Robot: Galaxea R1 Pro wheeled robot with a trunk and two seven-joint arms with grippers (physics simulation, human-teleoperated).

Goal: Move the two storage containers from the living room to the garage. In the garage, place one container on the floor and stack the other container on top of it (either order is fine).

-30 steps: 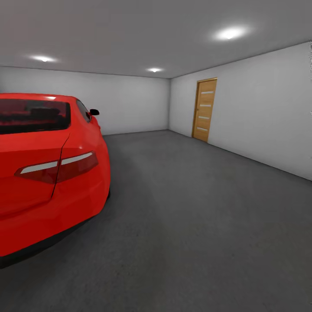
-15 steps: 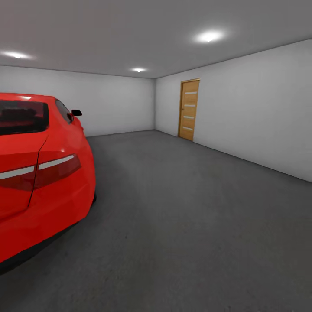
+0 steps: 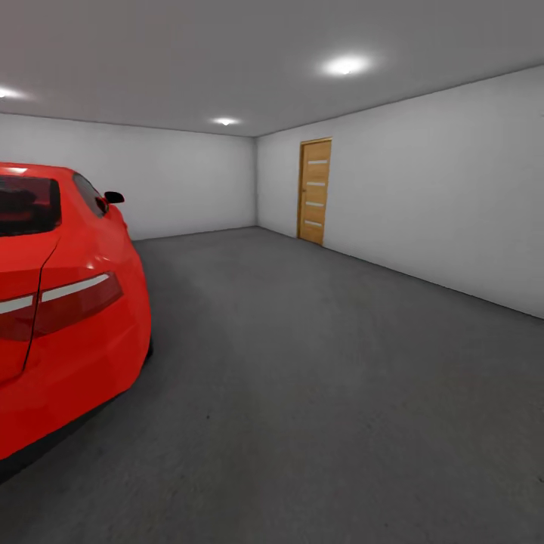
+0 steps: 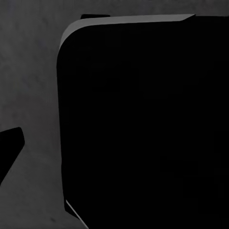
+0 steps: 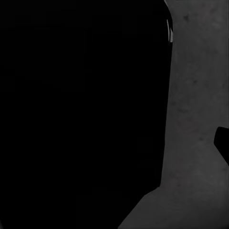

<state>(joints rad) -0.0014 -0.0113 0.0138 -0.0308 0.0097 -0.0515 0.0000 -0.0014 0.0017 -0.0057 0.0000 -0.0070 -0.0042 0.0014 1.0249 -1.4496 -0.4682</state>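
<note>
I am in the garage, facing its dark grey floor (image 3: 340,363). The two storage containers are out of view, and so is the living room. In the left wrist view a large black rounded body (image 4: 143,129) hangs over the floor (image 4: 33,95), with a small dark wedge (image 4: 9,148) at the picture's edge. The right wrist view is much the same: a black mass (image 5: 81,109) in front of grey floor (image 5: 195,95) and a dark tip (image 5: 222,143) at the edge. Neither wedge tells me how the jaws stand.
A red car (image 3: 68,317) stands close on the left, rear end toward me. A pale grey wall (image 3: 438,204) runs along the right, with a wooden door (image 3: 313,191) near the far corner. Open floor stretches ahead between car and wall.
The whole head picture has slid left: car and door sit further left than a second ago, so the camera has turned right. Nothing in the garage itself has moved.
</note>
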